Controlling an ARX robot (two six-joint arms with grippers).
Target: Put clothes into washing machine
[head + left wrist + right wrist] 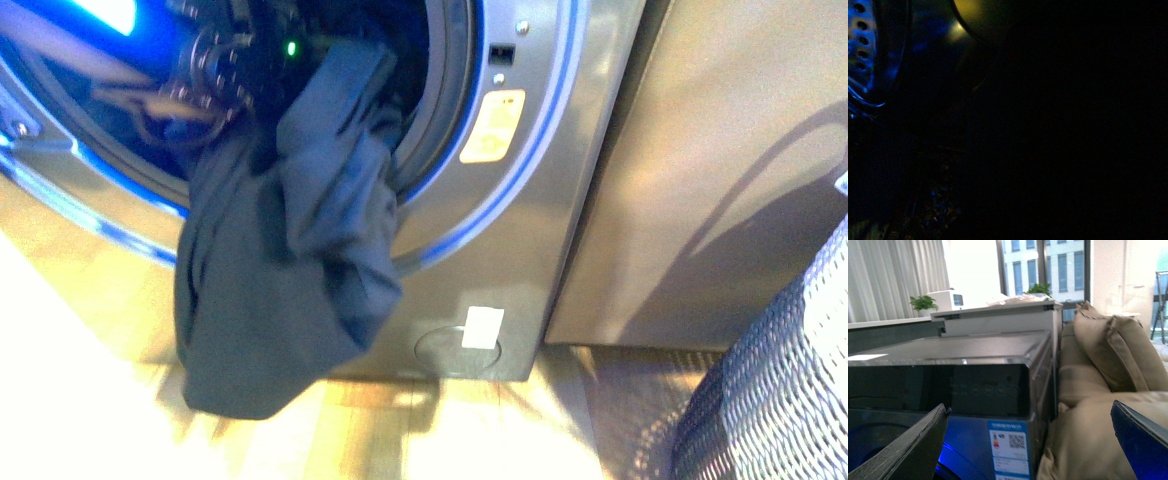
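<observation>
obs: the clothes [290,260], one dark navy garment, lie draped over the lower lip of the washing machine [560,150] porthole. the top fold is just inside the gasket. the bulk hangs down the front panel, lowest edge near the floor. judged: loading half done at best.

left arm [215,65] is in the drum mouth, green lamp lit, just beside the garment's top fold. the left pincer itself is hidden in the dark opening, so i cannot tell if it is clenched on cloth or released. left wrist view is dark, nothing taken from it.

right pincer [1028,407]: fingers spread wide, nothing between them, up level with the machine's top and well apart from the garment.

step in hand, as i judge it: get the hanging part over the lip. to do it well:
- carry the cloth deep toward the drum's back before letting go, or the outside weight will likely drag it out.
- then take the dangling bulk low down and lift it clear of the gasket, leaving no hem across the seal.

woven basket [780,390] stands well to the right, out of the path.
</observation>
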